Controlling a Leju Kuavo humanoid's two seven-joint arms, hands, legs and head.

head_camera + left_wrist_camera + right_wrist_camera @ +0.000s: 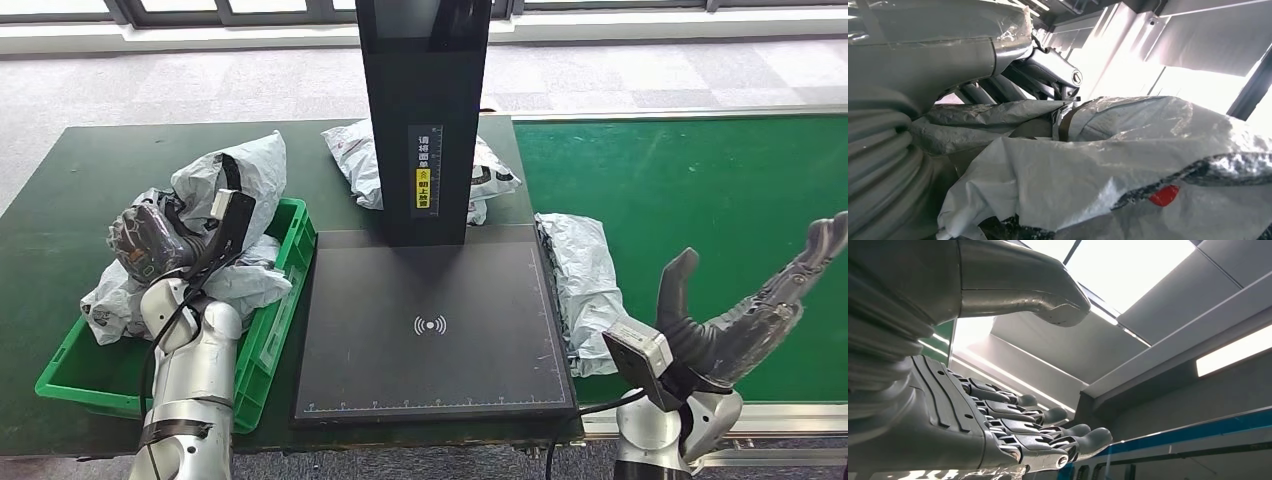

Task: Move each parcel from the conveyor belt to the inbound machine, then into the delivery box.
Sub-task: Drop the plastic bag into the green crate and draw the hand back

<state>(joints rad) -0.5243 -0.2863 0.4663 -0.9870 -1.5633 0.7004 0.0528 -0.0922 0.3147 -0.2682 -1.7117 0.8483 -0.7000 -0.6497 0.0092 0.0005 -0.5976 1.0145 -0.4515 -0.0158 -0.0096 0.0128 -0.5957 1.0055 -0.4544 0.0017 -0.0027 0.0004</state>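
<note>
Parcel-sorting station: green conveyor belt (690, 210), scanner stand (425, 120), parcels.

Left robot hand (150, 245) holding grey parcel (235, 180) over green delivery box (265, 335), right robot hand (745, 310) spread above conveyor belt (700, 190)

Dark green table (60, 200) standing on grey carpet (200, 80). White window ledge (250, 35) running along the far wall. Ceiling panels (1168, 315) and a lit strip light (1233, 352) showing overhead in the right wrist view.
</note>
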